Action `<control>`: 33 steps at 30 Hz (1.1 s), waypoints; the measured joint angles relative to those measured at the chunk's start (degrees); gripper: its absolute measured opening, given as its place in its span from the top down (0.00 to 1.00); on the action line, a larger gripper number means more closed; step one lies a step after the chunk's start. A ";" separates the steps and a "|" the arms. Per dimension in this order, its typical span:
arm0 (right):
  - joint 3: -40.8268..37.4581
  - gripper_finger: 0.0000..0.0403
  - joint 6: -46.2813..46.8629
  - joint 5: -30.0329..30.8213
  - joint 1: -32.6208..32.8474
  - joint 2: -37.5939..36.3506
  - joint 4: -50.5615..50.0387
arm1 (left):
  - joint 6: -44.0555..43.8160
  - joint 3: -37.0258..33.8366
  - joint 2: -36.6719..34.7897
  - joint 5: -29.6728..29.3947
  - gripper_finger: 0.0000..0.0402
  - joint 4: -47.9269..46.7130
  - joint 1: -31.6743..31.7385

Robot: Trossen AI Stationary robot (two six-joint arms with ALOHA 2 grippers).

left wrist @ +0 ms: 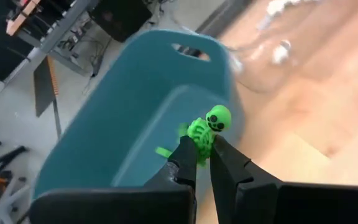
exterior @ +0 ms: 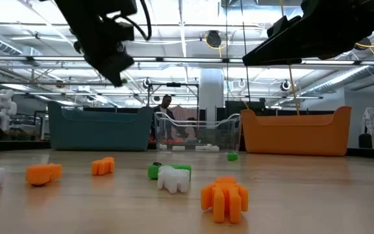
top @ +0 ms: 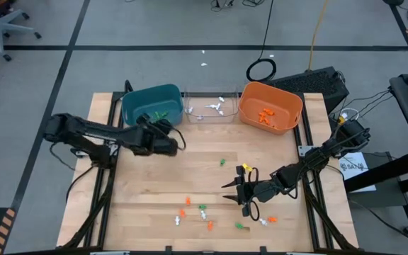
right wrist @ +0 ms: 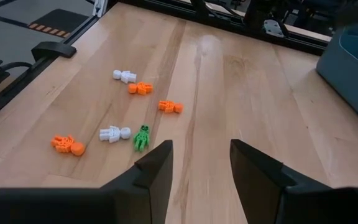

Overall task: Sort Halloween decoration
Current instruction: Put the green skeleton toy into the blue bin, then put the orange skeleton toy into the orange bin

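Note:
My left gripper (top: 178,142) hangs above the table just in front of the teal bin (top: 151,105), shut on a green skeleton figure (left wrist: 207,132), one piece of the Halloween decoration. More green pieces lie in the teal bin. My right gripper (top: 231,191) stands open over the table's near right part, with nothing between its fingers (right wrist: 201,152). Loose orange, white and green trinkets (top: 193,210) lie flat on the wood near the front edge; in the right wrist view a green one (right wrist: 141,137) lies ahead of the fingers. My left gripper pinches the green skeleton's body (left wrist: 201,147) between its two fingertips. The round head (left wrist: 219,117) sticks out past the fingertips. The fingers slant downward toward the teal bin (left wrist: 129,130). The figure is lifted clear of the table and the bin.
A clear bin (top: 207,108) with white pieces stands in the middle of the far edge, an orange bin (top: 270,106) with orange pieces to its right. Single trinkets lie mid-table (top: 222,162) and near my right arm (top: 244,168). Bare wood lies between the two arms.

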 joint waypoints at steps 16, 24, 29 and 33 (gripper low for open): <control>0.00 0.64 0.64 -0.03 0.00 0.00 -0.32 | 4.38 -11.31 -6.76 10.77 0.96 10.77 15.18; 0.00 0.64 0.46 -0.02 0.00 0.00 -0.32 | 3.96 -12.00 -6.77 13.30 0.82 11.41 17.19; 0.00 0.64 0.48 -0.02 0.00 0.00 -0.30 | 2.52 -12.00 -6.77 13.13 0.65 11.45 17.19; 0.00 0.64 0.48 0.00 0.00 0.00 -0.30 | 2.47 -12.00 -7.13 12.53 0.57 11.47 16.94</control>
